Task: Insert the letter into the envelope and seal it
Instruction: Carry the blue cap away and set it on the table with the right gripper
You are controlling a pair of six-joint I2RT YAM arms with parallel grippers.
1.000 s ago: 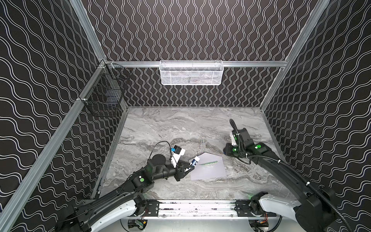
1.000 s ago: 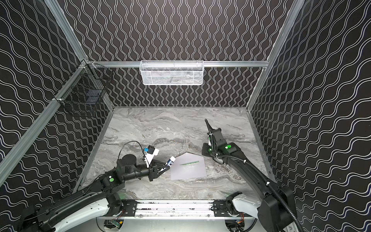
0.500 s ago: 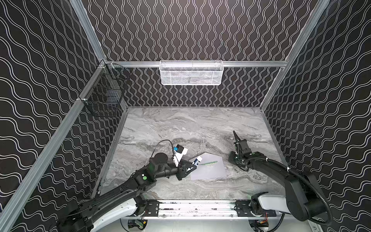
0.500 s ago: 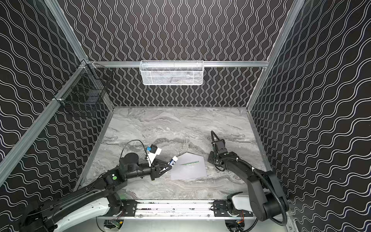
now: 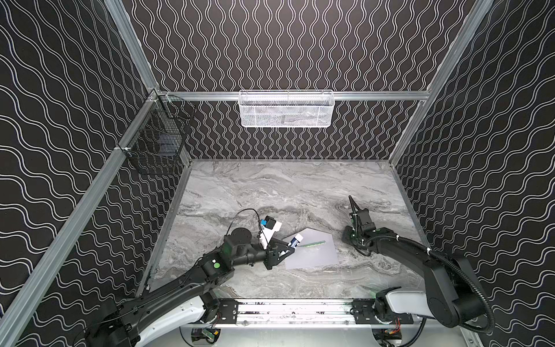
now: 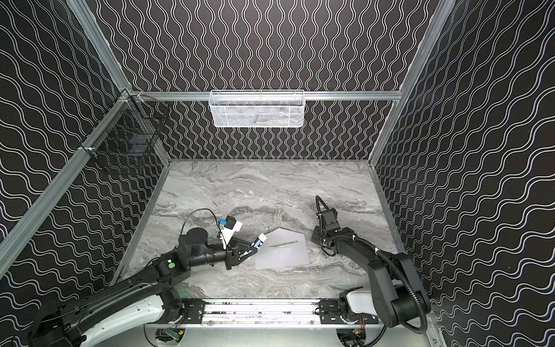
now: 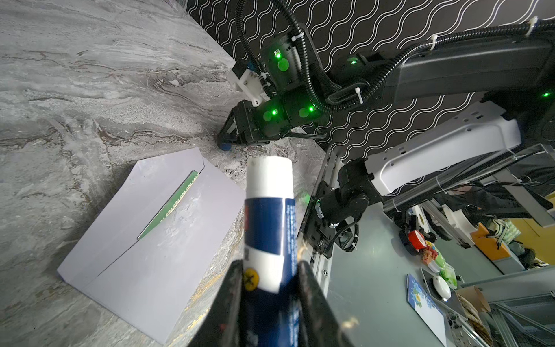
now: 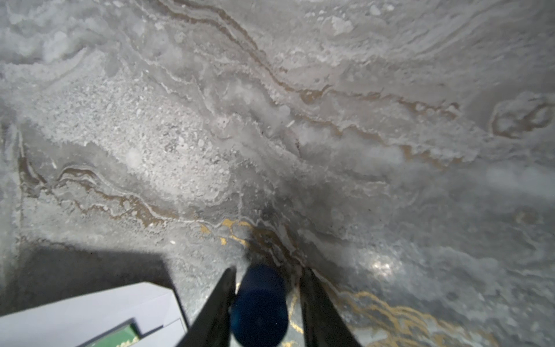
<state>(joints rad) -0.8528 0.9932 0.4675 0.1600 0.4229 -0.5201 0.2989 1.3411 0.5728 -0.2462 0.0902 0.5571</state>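
Our right gripper point(image 8: 268, 272) has dropped to the table point(image 5: 270, 186) just beside the envelope point(image 5: 312, 255), its jaws now parted loosely around a blue cap point(image 8: 259, 306). Our left gripper point(image 7: 270, 266) clamps the glue stick point(image 7: 267, 210). The letter point(image 5: 313, 243) sits tucked in the envelope, green edge showing.

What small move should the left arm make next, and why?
Probably lower the bare white tip of the glue stick onto the open flap of the envelope. The left gripper holds the stick uncapped, the letter already sits inside with only its green edge showing, and the flap lies unfolded.
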